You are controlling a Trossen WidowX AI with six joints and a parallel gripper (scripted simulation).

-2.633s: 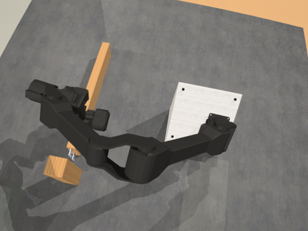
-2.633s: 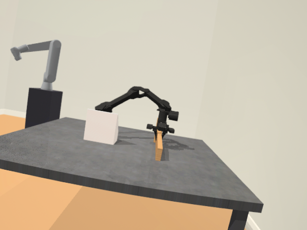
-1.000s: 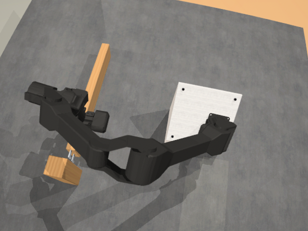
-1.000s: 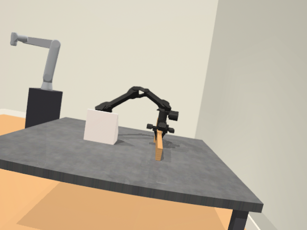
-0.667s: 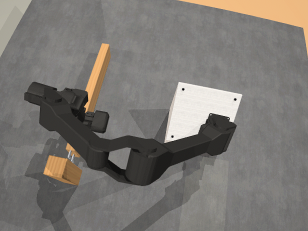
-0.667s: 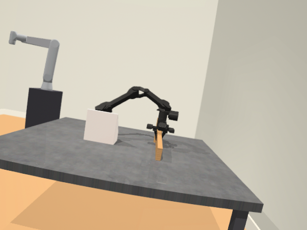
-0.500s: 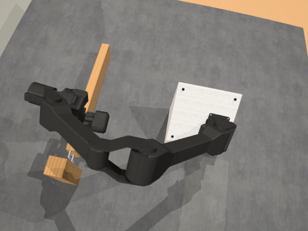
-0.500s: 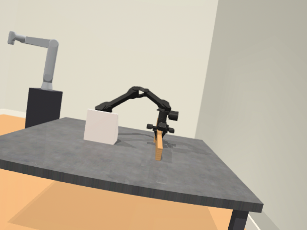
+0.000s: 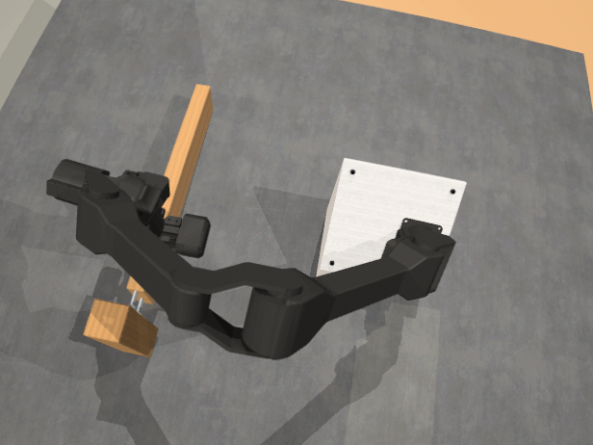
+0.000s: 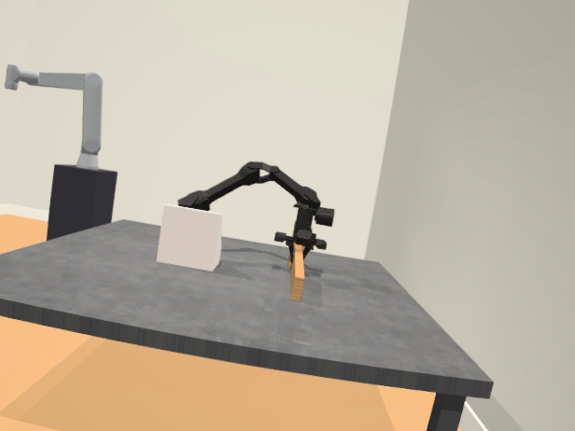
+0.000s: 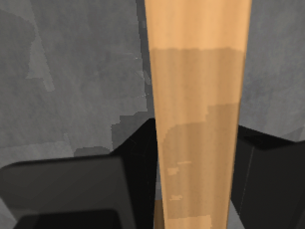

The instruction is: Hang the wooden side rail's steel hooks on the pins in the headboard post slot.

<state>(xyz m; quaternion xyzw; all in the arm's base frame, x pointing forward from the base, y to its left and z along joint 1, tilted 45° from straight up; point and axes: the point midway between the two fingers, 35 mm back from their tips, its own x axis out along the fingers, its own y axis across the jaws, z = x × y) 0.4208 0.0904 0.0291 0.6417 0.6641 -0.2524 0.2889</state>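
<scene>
one rail (image 9: pixel 192 140), one post (image 9: pixel 120 327) — two hooks (image 9: pixel 136 300)
</scene>
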